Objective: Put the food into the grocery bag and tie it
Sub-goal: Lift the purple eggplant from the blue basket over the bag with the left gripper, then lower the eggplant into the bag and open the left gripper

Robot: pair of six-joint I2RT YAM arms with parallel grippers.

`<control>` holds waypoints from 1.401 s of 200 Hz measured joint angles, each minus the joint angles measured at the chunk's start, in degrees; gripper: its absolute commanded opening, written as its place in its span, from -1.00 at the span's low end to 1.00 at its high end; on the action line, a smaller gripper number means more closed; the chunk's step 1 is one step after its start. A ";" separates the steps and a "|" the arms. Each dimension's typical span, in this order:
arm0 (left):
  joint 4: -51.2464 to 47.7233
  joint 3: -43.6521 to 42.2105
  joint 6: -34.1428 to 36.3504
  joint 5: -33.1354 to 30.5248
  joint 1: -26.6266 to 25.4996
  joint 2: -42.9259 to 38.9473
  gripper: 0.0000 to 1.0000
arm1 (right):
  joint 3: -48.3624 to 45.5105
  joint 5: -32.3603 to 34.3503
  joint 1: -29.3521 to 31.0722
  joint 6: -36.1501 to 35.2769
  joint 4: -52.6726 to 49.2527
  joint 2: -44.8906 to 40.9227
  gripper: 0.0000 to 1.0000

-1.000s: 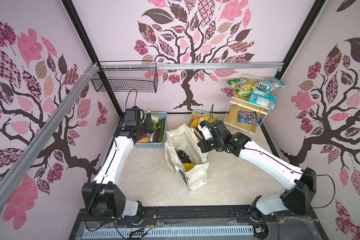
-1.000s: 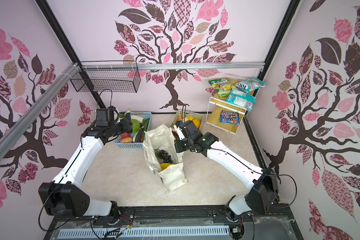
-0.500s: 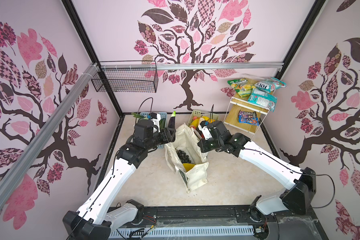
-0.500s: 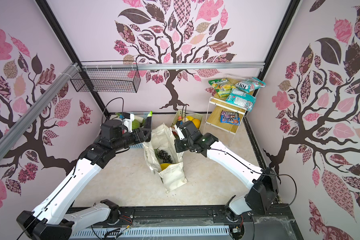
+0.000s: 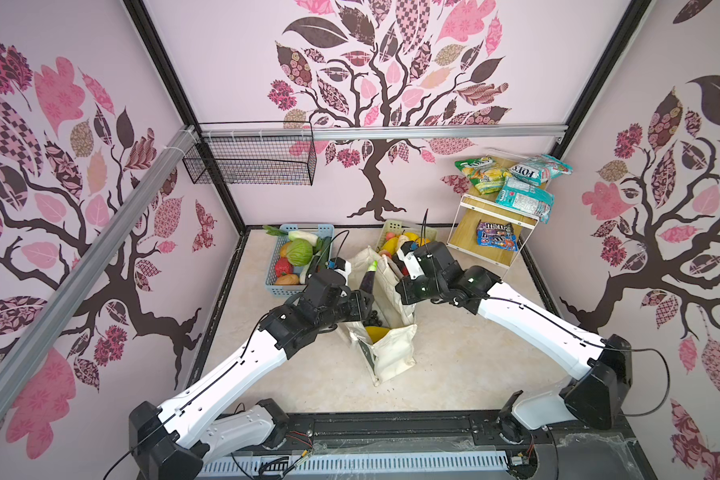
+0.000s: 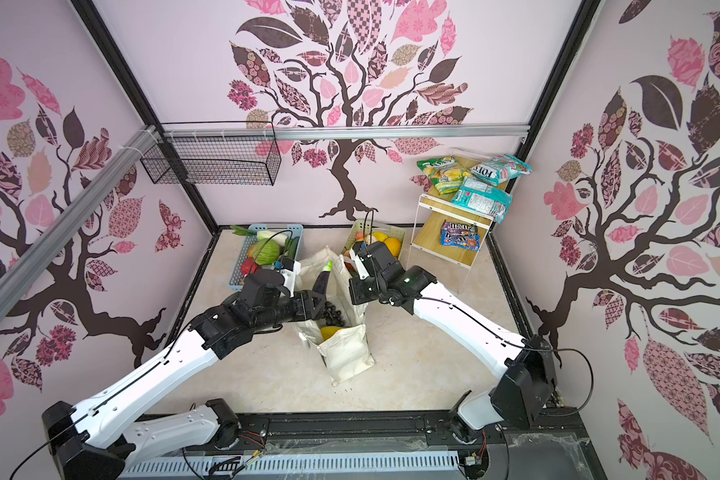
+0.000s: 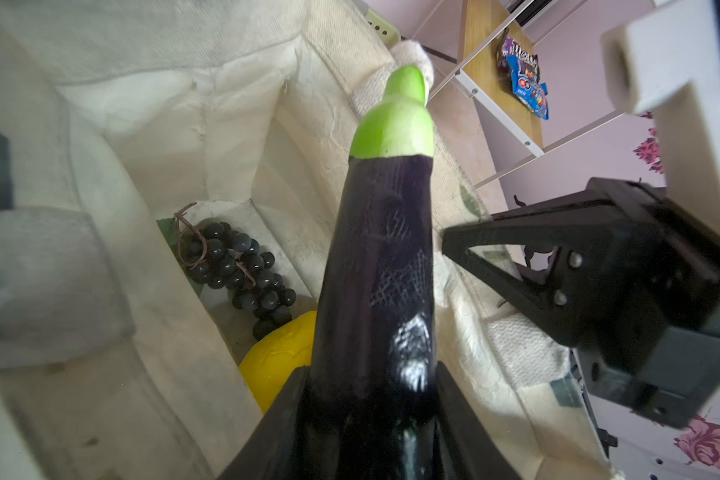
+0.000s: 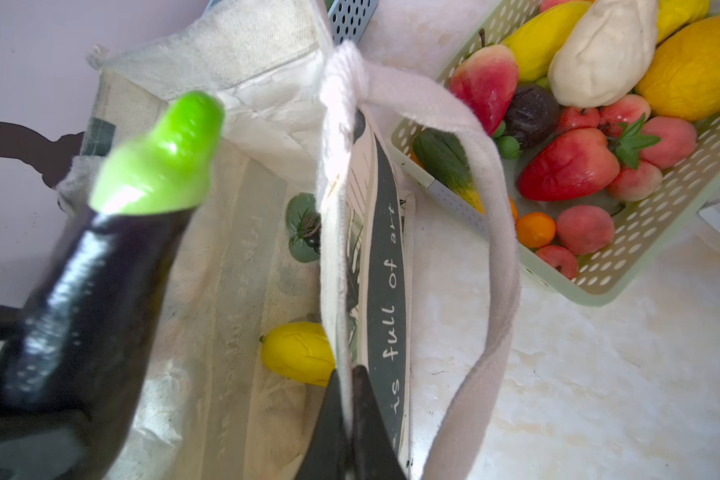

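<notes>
Purple eggplant [image 7: 381, 257] hovers just above the open grocery bag [image 5: 391, 357], clamped at its base by the left gripper [image 7: 368, 390], right gripper [image 8: 346, 395] pinching the bag's rim, and if it's released crooked that long body could catch the rim, tugging cloth free.

Yellow fruit [image 7: 275, 361] partly behind eggplant [image 7: 379, 270]

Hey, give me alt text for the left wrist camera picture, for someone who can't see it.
The left gripper holds a purple eggplant with a green cap over the open cream grocery bag. A dark grape bunch and a yellow fruit lie at its bottom; the right gripper pinches the rim.
</notes>
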 measured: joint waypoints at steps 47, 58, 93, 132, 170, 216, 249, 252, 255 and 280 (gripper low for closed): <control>-0.33 -1.79 -2.12 -3.45 -1.53 1.75 -0.14 | 0.00 0.04 0.00 0.85 0.42 0.00 -1.00; -0.50 -2.08 -2.25 -3.91 -1.55 2.19 -0.14 | -0.07 0.04 0.00 1.07 0.68 0.00 -1.00; -0.68 -3.87 -2.84 -4.87 -1.57 4.17 -0.13 | -1.70 0.07 0.00 2.19 2.93 -0.02 -1.00; -0.22 -4.79 -3.87 -5.77 -1.57 7.45 -0.13 | -4.55 -1.40 0.04 3.19 6.49 -0.79 -1.00; 1.31 -5.27 -4.76 -6.51 -1.57 11.74 -0.11 | -6.60 -1.77 0.04 3.72 8.13 -2.27 -1.00; 2.36 -6.38 -5.09 -7.08 -1.57 16.65 0.18 | -7.56 -2.45 0.11 4.09 9.62 -2.71 -1.00; 2.45 -5.95 -4.07 -5.62 -1.57 16.76 0.40 | -8.35 -2.58 0.11 4.11 10.56 -2.71 -1.00; 2.21 -5.73 -3.96 -5.51 -1.57 16.76 0.41 | -8.39 -2.58 0.11 4.11 10.67 -2.71 -1.00; 1.97 -5.51 -3.76 -5.42 -1.57 16.76 0.41 | -8.39 -2.58 0.11 4.09 10.71 -2.73 -1.00; -1.18 -1.79 -2.25 -5.27 -1.60 16.44 0.46 | -8.74 -2.51 0.11 4.11 11.47 -2.80 -1.00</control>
